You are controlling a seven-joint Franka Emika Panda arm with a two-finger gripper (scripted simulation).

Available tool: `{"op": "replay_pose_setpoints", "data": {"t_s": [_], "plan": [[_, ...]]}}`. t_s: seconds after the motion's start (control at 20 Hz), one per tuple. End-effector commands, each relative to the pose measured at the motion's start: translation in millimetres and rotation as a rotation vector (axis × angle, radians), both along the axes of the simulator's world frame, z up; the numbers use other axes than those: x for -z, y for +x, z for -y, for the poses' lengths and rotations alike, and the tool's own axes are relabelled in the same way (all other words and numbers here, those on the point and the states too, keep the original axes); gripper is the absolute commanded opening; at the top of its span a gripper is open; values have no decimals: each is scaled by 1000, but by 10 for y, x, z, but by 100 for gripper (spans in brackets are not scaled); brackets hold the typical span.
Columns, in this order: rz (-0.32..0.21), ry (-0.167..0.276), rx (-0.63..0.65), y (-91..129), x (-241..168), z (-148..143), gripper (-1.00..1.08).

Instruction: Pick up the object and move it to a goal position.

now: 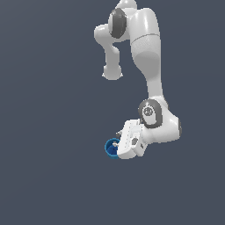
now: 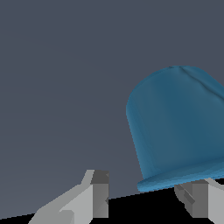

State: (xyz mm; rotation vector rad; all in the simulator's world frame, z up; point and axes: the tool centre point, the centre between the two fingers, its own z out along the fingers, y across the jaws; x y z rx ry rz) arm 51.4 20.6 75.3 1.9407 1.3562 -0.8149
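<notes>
Apparently smooth, tapered blue cup

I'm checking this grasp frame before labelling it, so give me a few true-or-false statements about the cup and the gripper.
1. The cup is bright blue. True.
2. The gripper is far from the cup, up near the arm's base. False: it is right at the cup, with a finger showing on either side of the rim end.
3. The cup has a thicker band at its rim. True.
4. Two cups are in the exterior view. False: only one shows there, beside the arm's white hand.
5. The cup is red inside. False: its inside looks blue.
</notes>
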Motion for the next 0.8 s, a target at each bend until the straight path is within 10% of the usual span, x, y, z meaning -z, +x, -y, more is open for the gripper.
{"op": "replay_pose_setpoints", "data": {"t_s": [0.0,0.05,0.75], "plan": [[0,0,-1,-5,20,25,28],[0,0,-1,-5,20,25,-100],[1,1,-4,-6,-35,-11,-100]]}}
